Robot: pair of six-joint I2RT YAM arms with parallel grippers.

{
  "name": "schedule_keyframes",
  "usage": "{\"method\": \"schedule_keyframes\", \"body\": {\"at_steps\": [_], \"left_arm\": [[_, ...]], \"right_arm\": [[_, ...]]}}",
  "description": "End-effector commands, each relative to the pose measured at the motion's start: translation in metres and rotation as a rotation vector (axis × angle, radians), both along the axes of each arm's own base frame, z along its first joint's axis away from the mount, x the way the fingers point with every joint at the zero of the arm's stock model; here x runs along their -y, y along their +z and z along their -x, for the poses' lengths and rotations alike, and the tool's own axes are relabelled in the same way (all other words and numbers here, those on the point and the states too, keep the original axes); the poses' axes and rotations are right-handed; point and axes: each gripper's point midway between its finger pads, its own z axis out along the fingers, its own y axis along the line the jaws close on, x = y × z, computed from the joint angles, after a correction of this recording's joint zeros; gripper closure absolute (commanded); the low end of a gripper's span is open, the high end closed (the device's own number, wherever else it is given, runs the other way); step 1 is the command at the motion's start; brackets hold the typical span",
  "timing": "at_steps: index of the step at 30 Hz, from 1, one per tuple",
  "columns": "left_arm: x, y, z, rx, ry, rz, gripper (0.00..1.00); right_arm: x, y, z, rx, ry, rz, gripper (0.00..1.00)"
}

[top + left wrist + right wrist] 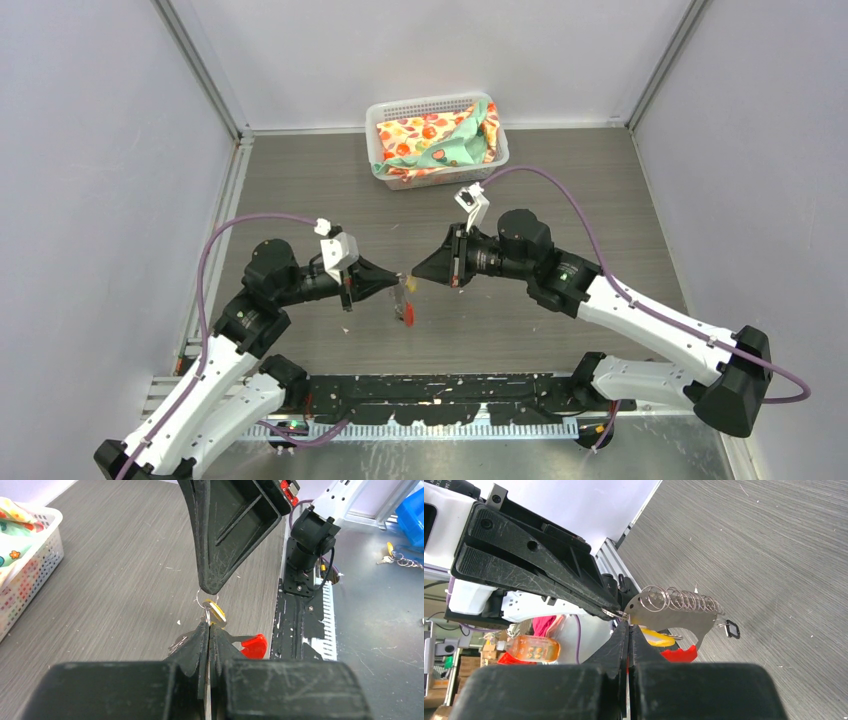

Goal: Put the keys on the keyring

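Both grippers point at each other above the table, tips almost touching. The left gripper has its fingers pressed fully together, and a thin silver end of the keyring is pinched at their very tips. The right gripper is closed just as tightly. The small silver ring of the brass key sits right at its fingertips and looks caught there, though the contact is too small to be sure of. The brass key hangs in the narrow space between the two sets of fingertips, just beyond the left ones. The keyring's flat silver plate, with its row of wire loops, stretches away from the fingertips. Its red tag dangles just below and beside the left fingers. The black-headed key hangs at the plate's far end, farthest from both grippers. A white basket holding patterned cloth stands well beyond the fingers.
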Motion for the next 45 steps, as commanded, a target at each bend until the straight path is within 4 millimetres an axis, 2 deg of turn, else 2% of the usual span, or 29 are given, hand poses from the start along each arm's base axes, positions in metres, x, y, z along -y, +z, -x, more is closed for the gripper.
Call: {"method": "schedule_keyframes", "body": {"at_steps": [1,12,19,29,36,45], "left_arm": [[-0.001,0.017,-0.005,0.082,0.020,0.036,1.00],[-0.004,0.022,-0.011,0.107,0.066,0.049,1.00],[-0.002,0.022,-0.007,0.103,0.038,0.054,1.00],[0.000,0.023,0.002,0.110,-0.012,0.059,1.00],[0.000,0.033,0.003,0.144,-0.019,0.088,1.00],[0.001,0.027,0.007,0.138,-0.042,0.072,1.00]], "right_arm": [[-0.002,0.023,0.002,0.036,0.015,-0.074,0.99],[-0.009,0.012,0.007,-0.024,0.070,-0.059,0.99],[-0.015,0.016,0.006,-0.020,0.095,-0.083,0.99],[-0.009,0.017,-0.001,-0.019,0.052,-0.109,0.99],[-0.011,0.015,-0.003,-0.053,0.072,-0.150,0.99],[-0.005,0.021,-0.003,-0.046,0.060,-0.189,0.99]]}}
